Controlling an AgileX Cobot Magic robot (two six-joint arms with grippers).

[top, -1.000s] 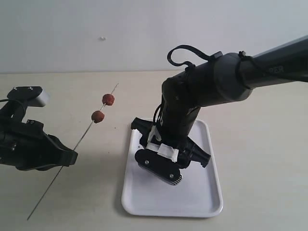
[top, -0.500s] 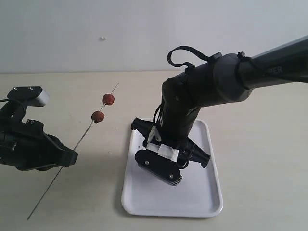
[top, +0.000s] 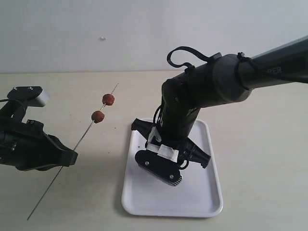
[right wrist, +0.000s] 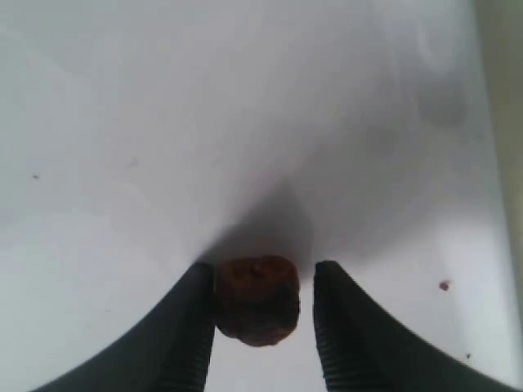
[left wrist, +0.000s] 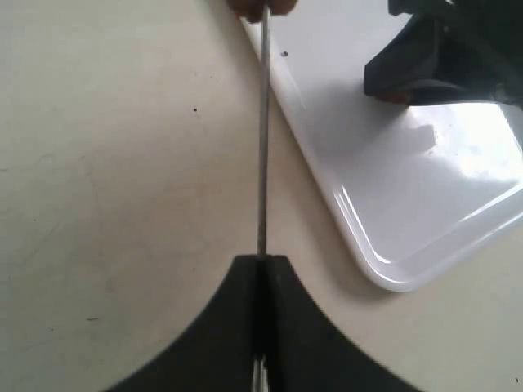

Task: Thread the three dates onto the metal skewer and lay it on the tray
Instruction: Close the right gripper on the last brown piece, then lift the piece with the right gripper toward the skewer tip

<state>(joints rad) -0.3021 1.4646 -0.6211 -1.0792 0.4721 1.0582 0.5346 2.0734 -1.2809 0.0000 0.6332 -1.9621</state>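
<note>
left tool (top: 67,158) clenched on thin grey metal skewer (top: 82,135) left of glossy white tray (top: 202,202), two wrinkled reddish dates (top: 108,99) threaded on it, third date (right wrist: 256,298) on tray inside right tool (right wrist: 263,276), ribbed fingers (right wrist: 339,327) parted

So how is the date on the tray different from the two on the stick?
The loose date is unpierced; the skewered dates are threaded on the metal skewer. The loose date lies on the white tray, between the open fingers of the right gripper; the skewered dates hang in air, their skewer held by the left gripper. All are small, wrinkled, reddish-brown.
</note>
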